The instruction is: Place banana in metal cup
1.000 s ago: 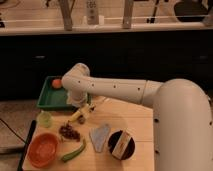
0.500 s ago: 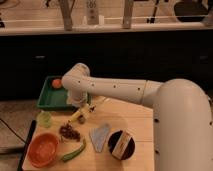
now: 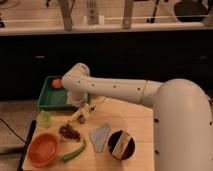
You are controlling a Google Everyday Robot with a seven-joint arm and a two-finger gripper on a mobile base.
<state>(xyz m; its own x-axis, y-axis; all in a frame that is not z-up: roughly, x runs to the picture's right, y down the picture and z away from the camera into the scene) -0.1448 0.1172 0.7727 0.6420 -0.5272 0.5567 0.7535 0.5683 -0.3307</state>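
Banana (image 3: 76,117) | on table (image 3: 137,122) | just beside end effector (image 3: 88,109)

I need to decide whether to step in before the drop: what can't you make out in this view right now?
Camera view:
1. Gripper, by the green tray's near edge: mostly covered by the wrist; whether it holds the banana cannot be told.
2. Metal cup: not identifiable; the arm may hide it.
3. Tray's right part: behind the arm.
4. Orange item in the tray: too blurred to name.
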